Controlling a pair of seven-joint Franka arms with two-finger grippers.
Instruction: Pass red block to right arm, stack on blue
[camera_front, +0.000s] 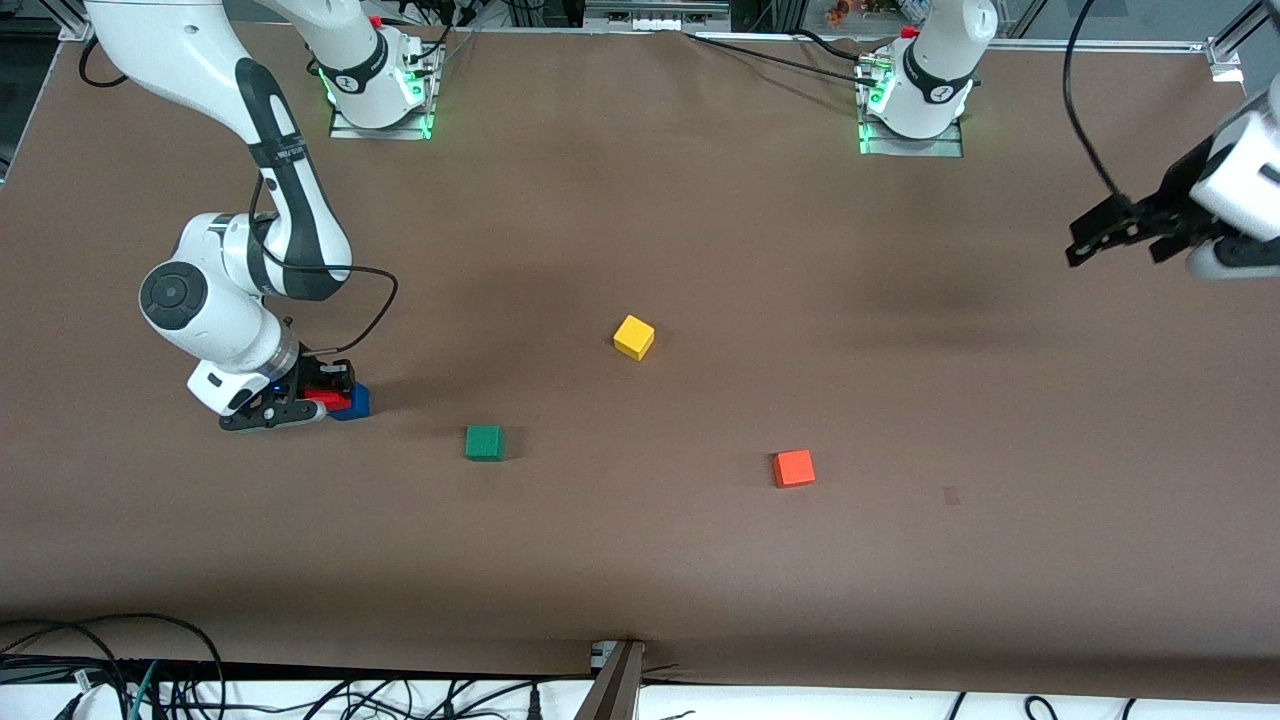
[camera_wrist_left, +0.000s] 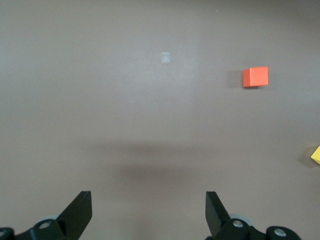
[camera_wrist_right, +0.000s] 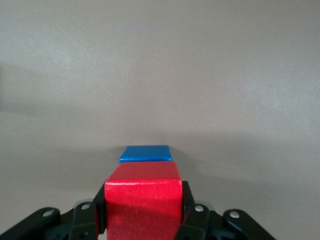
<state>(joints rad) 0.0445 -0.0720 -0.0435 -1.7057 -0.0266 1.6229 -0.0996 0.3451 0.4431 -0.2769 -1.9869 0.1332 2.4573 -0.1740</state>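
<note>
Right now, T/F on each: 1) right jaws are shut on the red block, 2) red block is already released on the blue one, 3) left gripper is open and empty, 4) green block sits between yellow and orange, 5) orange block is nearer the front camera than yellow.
1) The right gripper has its jaws shut on the red block. True.
2) The red block is released on the blue block. False: it is held, low over the blue one.
3) The left gripper is open and empty. True; that arm is moving.
4) The green block sits between yellow and orange. False: it lies toward the right arm's end from both.
5) Orange is nearer the front camera than yellow. True.
</note>
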